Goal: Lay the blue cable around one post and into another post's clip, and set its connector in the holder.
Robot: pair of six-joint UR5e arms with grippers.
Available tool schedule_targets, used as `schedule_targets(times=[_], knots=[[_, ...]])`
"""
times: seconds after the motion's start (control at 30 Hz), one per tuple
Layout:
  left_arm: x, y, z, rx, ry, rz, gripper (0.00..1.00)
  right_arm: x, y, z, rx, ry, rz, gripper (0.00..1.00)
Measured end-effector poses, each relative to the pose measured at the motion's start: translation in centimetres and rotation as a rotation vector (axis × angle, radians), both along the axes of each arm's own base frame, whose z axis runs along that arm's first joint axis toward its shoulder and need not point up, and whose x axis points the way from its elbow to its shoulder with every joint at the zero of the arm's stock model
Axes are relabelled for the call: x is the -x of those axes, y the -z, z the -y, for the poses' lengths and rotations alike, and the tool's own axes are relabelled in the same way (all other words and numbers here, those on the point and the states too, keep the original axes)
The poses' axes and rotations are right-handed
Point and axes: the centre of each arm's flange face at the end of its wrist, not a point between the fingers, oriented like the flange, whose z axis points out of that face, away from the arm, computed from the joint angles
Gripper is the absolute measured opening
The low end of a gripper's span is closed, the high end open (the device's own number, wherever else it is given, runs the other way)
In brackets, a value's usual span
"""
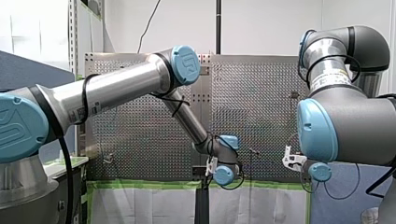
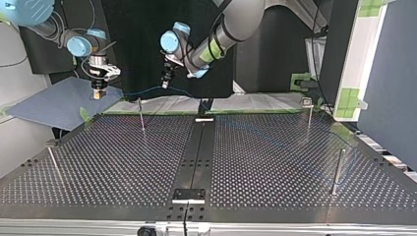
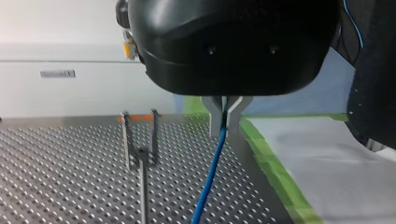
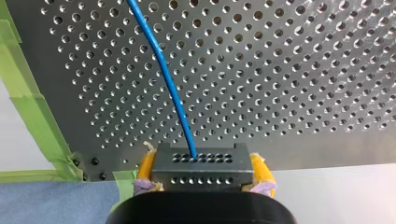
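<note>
Left gripper: my left gripper (image 3: 226, 122) has its metal fingers pinched narrow on the blue cable (image 3: 210, 172).
Right gripper: my right gripper (image 4: 204, 170) clamps the grey connector (image 4: 201, 182) between yellow pads.
Cable: it hangs between both grippers, over the far edge of the perforated table (image 2: 275, 157) in the top view.
Nearby: a clip post (image 3: 140, 156) stands beside the cable, apart from it.
Edges: green tape (image 3: 275, 172) lines the table edge just beside both grippers.
Room: bare plate between widely spaced posts.

my left silver arm with blue joint caps (image 1: 116, 86) reaches to the perforated metal table's (image 1: 261, 102) middle — my right arm (image 1: 345, 126) fills the view's right, my right gripper (image 1: 289, 159) pale and low beside it.
</note>
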Motion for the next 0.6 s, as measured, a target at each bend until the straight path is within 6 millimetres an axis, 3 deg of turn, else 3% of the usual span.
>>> schedule_targets(times=[0.33,0.6], knots=[[0.9,-2.2,2.2,0.019,0.030,0.034,0.01,0.3,-0.5,0.3,0.014,-0.014,-0.004,0.00],[0.6,-2.9,2.8,0.032,0.033,0.043,0.01,0.5,-1.8,0.8,0.036,-0.015,0.000,0.00]])
